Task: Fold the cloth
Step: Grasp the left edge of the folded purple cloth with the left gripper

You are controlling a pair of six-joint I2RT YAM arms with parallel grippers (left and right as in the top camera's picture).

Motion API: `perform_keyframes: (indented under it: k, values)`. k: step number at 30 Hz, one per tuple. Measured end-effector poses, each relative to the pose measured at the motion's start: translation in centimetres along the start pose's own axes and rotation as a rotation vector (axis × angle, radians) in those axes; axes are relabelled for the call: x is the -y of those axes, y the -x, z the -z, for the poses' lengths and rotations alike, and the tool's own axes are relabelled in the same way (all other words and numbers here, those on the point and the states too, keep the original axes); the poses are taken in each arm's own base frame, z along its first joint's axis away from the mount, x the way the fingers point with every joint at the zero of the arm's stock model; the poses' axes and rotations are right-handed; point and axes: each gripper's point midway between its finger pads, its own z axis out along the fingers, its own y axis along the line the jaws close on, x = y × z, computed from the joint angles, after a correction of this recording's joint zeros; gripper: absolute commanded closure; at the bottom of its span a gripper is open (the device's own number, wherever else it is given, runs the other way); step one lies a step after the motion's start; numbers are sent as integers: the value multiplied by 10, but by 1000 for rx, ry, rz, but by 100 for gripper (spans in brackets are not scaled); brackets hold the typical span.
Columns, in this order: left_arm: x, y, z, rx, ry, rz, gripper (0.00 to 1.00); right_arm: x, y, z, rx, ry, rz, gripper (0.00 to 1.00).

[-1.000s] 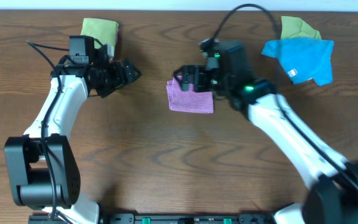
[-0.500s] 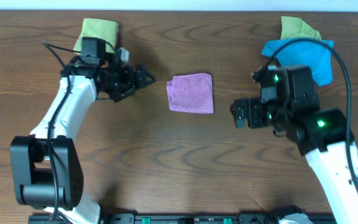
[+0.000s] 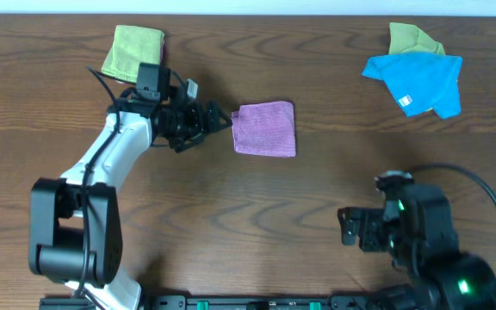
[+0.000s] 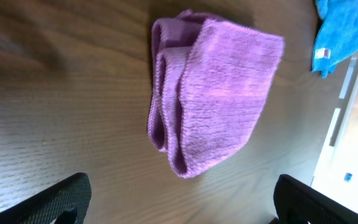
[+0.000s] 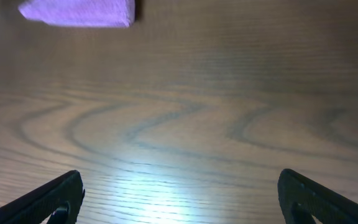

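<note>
1. The tabletop [image 3: 248, 215] is dark brown wood with a big wavy grain, and the right wrist view catches some glare on it. There's a thin pale strip [image 3: 248, 7] past the far edge, no idea what it is.
2. Cloth count is four. One purple cloth [image 3: 264, 129] lies flat around the middle of the far half, folded into a layered rectangle. There's also one blue cloth [image 3: 418, 79] at far right, one folded green cloth [image 3: 133, 50] at far left, and one crumpled green cloth [image 3: 412, 39] behind the blue.
3. Two arms. The left gripper [image 3: 218, 120] sits just beside the purple cloth's left edge with its jaws spread wide and nothing in them. The tips don't touch the fabric. The right gripper [image 3: 344, 229] is down by the near edge, well apart from every cloth, with its jaws wide apart and empty too.
4. The crumpled green one is partly tucked under the blue. The right arm is cut off by the bottom of the overhead view. The right wrist view only catches the purple cloth's edge, blurry.
</note>
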Motion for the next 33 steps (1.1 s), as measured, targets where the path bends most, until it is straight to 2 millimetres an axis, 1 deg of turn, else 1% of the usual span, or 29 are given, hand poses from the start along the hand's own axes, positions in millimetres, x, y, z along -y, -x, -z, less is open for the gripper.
perform_keyframes:
  k: [2, 5, 7, 15, 20, 27, 33]
  values:
    - [-7, -5, -8, -19, -10, 28, 5, 0, -1, 8, 45, 17, -40, 1]
    - [-16, -13, -22, -48, -20, 71, 5, -3, 5, 19, 119, 47, -84, 1]
    - [-18, -17, -28, -61, -25, 85, 5, -4, 6, 21, 133, 54, -100, 1]
    - [-4, -24, -53, -86, -48, 58, 5, -4, 6, 21, 133, 56, -123, 1]
    - [-5, -23, -68, -95, -65, 82, 5, -4, 6, 21, 133, 56, -125, 1]
    - [5, -18, -77, -91, -128, 88, 5, -3, 6, 21, 132, 56, -125, 1]
    - [17, -21, -87, -90, -140, 63, 5, -3, 6, 21, 132, 56, -125, 1]
